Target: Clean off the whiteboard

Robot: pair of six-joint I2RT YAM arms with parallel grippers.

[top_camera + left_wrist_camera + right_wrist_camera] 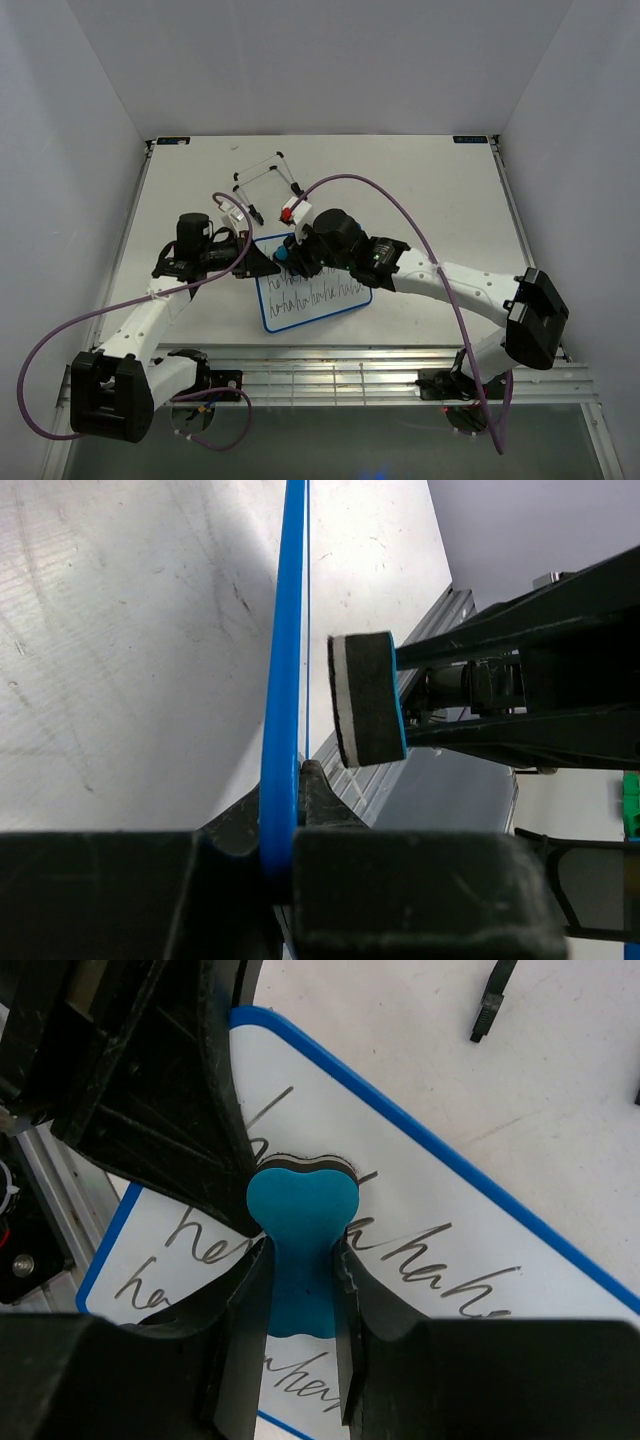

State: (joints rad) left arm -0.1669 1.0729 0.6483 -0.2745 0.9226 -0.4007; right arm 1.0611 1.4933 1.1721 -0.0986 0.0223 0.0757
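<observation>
The left arm (150, 315) rises from its base at the near left and bends forward and inward, its wrist level and low, and the left gripper (262, 264) is clamped on the blue-framed edge of the whiteboard (320, 300), one finger on each face. The right arm (460, 285) stretches from the near right across to the middle. The right gripper (300, 1270) points more sideways than down, its two fingers pinching the narrow waist of the blue eraser (300, 1200).
</observation>
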